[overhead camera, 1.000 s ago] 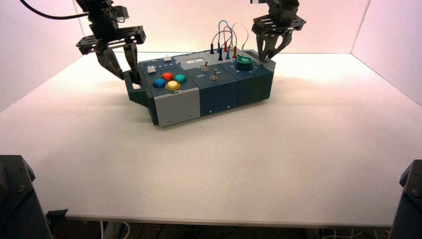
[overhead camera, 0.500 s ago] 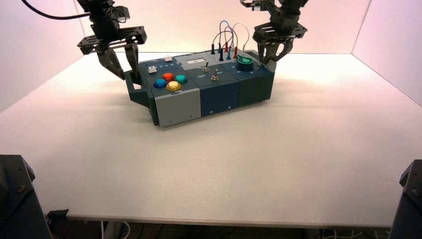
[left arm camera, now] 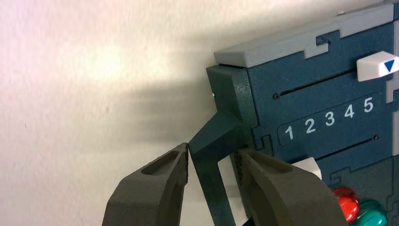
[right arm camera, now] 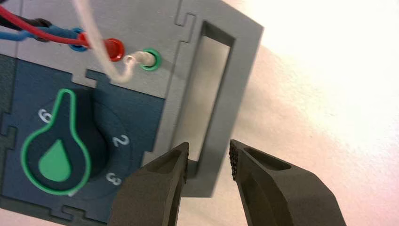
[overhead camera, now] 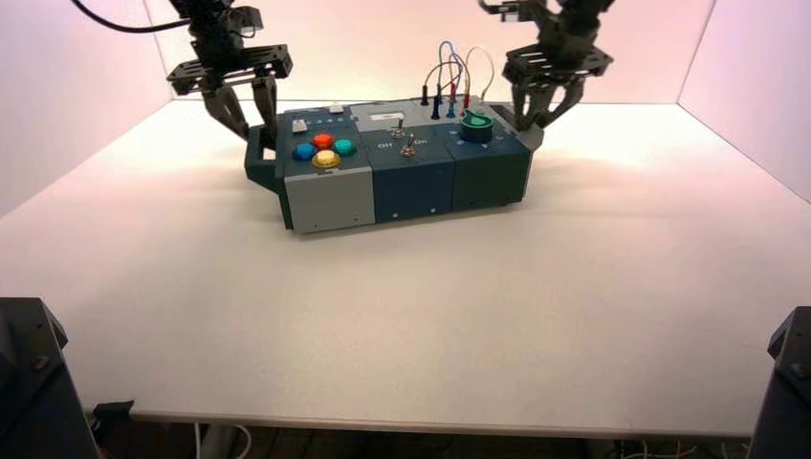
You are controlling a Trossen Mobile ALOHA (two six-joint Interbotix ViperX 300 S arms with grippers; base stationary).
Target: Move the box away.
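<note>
While both grippers' fingers straddle its handles, the box (overhead camera: 392, 172) sits on the table (overhead camera: 478, 306).

A big white table (overhead camera: 402, 316) fills most of the high view. Plain pale walls (overhead camera: 86, 57) stand at its back and at both sides. Two dark blocks sit at the near corners, one on the left (overhead camera: 33, 382) and one on the right (overhead camera: 786, 382). Some thin cables (overhead camera: 225, 442) hang under the table's front edge.
</note>
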